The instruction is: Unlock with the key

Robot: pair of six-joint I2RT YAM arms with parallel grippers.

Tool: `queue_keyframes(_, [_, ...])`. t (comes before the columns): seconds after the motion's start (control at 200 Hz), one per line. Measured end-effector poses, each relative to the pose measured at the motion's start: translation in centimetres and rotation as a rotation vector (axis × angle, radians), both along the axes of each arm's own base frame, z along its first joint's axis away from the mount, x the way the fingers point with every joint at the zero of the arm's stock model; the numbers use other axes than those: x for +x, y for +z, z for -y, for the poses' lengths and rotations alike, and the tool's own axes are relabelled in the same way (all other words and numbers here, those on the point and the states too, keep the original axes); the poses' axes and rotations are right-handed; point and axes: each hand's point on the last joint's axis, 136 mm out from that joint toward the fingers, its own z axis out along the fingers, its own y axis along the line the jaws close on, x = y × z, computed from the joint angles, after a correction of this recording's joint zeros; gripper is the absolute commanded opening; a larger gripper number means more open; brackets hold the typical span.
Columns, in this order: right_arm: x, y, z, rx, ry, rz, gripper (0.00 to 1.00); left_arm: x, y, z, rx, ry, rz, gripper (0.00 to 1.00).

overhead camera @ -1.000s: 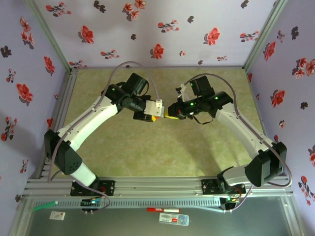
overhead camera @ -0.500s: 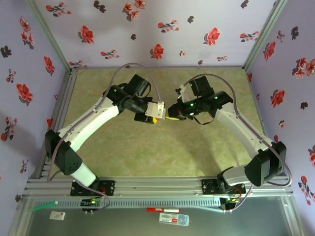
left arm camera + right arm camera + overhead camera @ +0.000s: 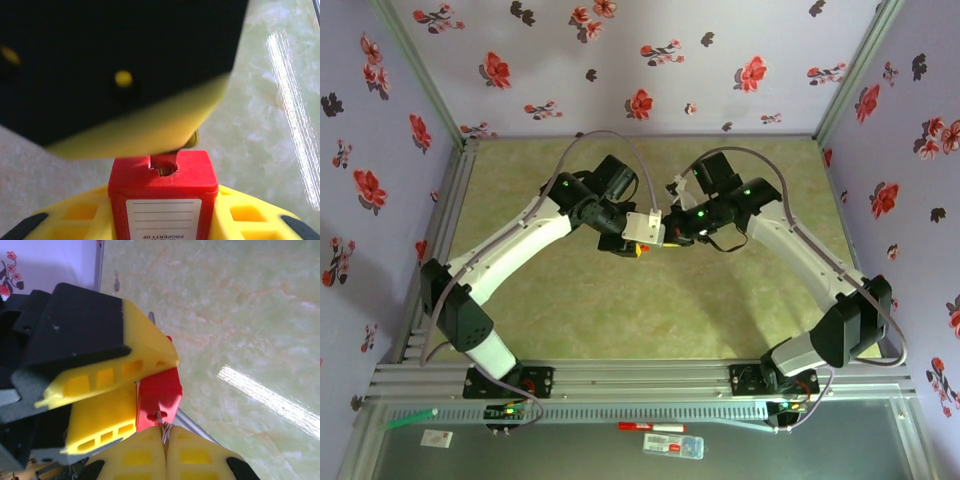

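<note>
- Two arms meet over the middle of the green marbled surface [image 3: 610, 320] in the top external view. The left gripper [image 3: 640, 243] and the right gripper [image 3: 670, 233] stand tip to tip there.
- Left gripper: its jaws are closed on the red padlock [image 3: 162, 192]. One yellow finger [image 3: 75, 215] lies against each side of the padlock's body.
- Padlock: it is held between the two grippers, above the surface and not resting on it.
- A white label [image 3: 163, 217] on the padlock faces the left wrist camera, with the words "PROPERTY OF" partly legible.
- The keyhole [image 3: 167, 169] sits in the padlock's end face, which is turned toward the right gripper.
- Right gripper: in the right wrist view its two yellow fingers [image 3: 135, 457] are pressed together. They pinch a thin metal part, the key [image 3: 161, 424], right at the padlock's end face.
- Most of the key is hidden between the fingers.
- In the left wrist view the right gripper's black and yellow tip sits directly over the keyhole, out of focus. A small brass-coloured part shows at its edge, just beside the padlock.
- How far the key sits in the keyhole cannot be told.
- In the right wrist view the left gripper's fingers clamp the padlock from above and below, and the right gripper's fingertips touch or nearly touch the red body.
</note>
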Motion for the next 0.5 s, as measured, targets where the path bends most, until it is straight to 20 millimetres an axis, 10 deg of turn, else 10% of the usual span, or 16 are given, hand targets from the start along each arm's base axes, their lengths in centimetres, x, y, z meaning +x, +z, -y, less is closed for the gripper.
queue_keyframes(0.5, [3.0, -2.2, -0.2, 0.093, -0.245, -0.148, 0.00, 2.7, -2.4, 0.3, -0.036, 0.142, 0.111, 0.00])
